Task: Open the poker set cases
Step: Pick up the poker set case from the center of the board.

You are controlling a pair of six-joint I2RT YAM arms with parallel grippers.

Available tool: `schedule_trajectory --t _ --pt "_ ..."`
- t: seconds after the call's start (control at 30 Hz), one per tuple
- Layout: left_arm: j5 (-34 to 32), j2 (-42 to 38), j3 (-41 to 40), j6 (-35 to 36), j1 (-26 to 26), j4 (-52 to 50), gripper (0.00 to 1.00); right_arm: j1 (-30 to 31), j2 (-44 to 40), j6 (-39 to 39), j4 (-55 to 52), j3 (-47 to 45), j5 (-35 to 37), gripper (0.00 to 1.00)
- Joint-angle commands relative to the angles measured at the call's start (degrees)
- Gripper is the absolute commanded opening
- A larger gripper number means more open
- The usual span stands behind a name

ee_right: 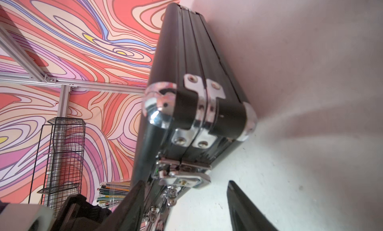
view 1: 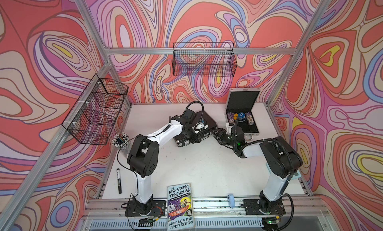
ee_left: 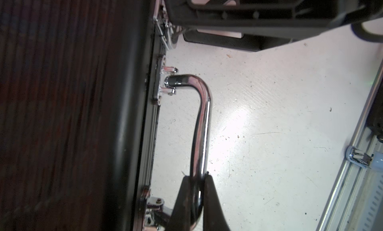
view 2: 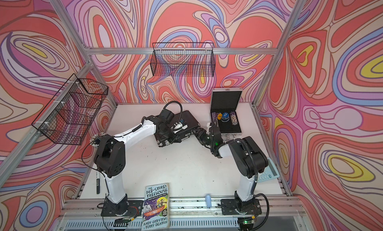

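Observation:
The wider black poker set case (view 1: pixel 208 121) lies shut at mid-table; in the right wrist view its lid seam (ee_right: pixel 204 107) is closed. My left gripper (ee_left: pixel 196 190) is shut on the case's chrome handle (ee_left: pixel 202 124) at its front edge, and it shows in a top view (view 1: pixel 193 139) too. My right gripper (ee_right: pixel 184 184) stands open at the case's right front corner, its fingers either side of a chrome latch (ee_right: pixel 182 179); both top views show it (view 1: pixel 214 132) (view 2: pixel 195 132). The smaller silver case (view 1: pixel 251 129) is open at the back right, lid (view 1: pixel 242 100) upright, chips (view 1: pixel 240 117) inside.
A paperback book (view 1: pixel 180 207) lies at the table's front edge, a black marker (view 1: pixel 118 181) at front left. A cup of pencils (view 1: pixel 121 139) stands by the left arm's elbow. Wire baskets hang on the back wall (view 1: pixel 204 59) and left wall (view 1: pixel 97 111). A pale blue calculator (view 2: pixel 267 174) lies behind the right arm.

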Motion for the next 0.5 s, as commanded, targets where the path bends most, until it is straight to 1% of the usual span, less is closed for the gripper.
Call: schedule_trajectory --t 0.0,0.13,0.2,0.47 --pt "4.5 -4.0 0.4 -1.7 0.1 0.2 0.00 -0.3 2.4 2.4 4.3 1.5 0.2 0.62" --pt "4.5 -4.0 0.3 -1.7 0.1 0.2 0.00 -0.3 4.6 5.5 9.5 1.1 -0.3 0.58" --pt "4.6 -3.8 0.2 -1.7 0.1 0.3 0.00 -0.3 5.0 6.4 11.2 0.9 -0.3 0.54" --pt "4.6 -3.0 0.3 -1.7 -0.1 0.2 0.00 -0.3 2.6 4.9 8.5 1.2 0.4 0.34"
